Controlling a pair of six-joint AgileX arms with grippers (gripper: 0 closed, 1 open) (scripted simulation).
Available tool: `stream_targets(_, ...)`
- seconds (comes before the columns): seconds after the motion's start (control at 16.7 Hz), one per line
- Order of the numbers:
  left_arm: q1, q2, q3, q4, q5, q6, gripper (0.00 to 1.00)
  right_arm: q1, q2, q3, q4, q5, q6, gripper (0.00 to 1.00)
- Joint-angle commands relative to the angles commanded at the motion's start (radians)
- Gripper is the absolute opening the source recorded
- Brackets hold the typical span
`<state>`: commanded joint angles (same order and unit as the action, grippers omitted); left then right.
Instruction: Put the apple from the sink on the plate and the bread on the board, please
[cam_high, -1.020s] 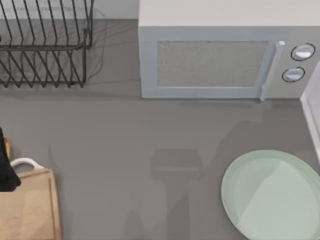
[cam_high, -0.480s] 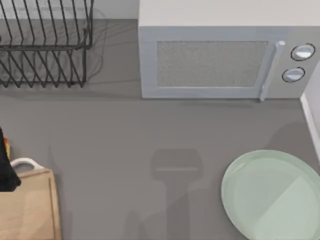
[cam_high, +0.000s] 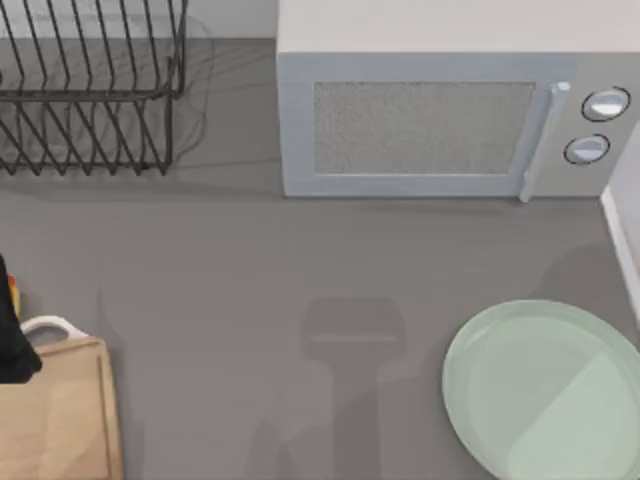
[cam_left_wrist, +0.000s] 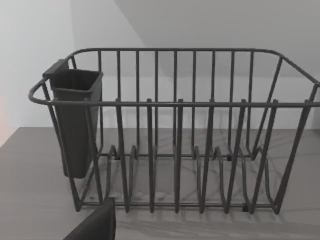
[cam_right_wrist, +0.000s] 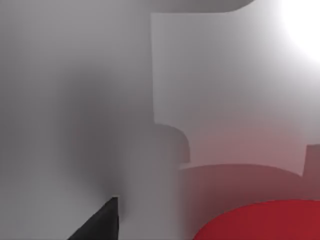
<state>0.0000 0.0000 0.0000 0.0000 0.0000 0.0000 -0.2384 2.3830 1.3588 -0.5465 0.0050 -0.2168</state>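
On the grey worktop (cam_high: 220, 270) you have the plate (cam_high: 545, 390) bare at the right front and the board (cam_high: 55, 415) bare at the left front edge, beside the left arm. The right wrist view shows the apple (cam_right_wrist: 260, 222) very close. You cannot tell the state of either gripper's fingers.

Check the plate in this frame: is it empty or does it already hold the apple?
Empty. In the top view the plate shows bare mint-green surface; the apple appears up close in the right wrist view.

grey counter (cam_high: 220, 280), rack (cam_high: 90, 90), microwave (cam_high: 440, 120), plate (cam_high: 545, 390), board (cam_high: 55, 415)
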Motion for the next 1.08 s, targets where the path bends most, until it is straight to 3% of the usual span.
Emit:
stream_targets(0.6, 0.000, 0.000, 0.000, 0.000, 0.000, 0.000, 1.00, 0.000, 0.000, 0.000, 0.000, 0.000, 0.000, 0.02)
stream_targets(1.08, 0.000, 0.000, 0.000, 0.000, 0.000, 0.000, 1.00, 0.000, 0.000, 0.000, 0.000, 0.000, 0.000, 0.00)
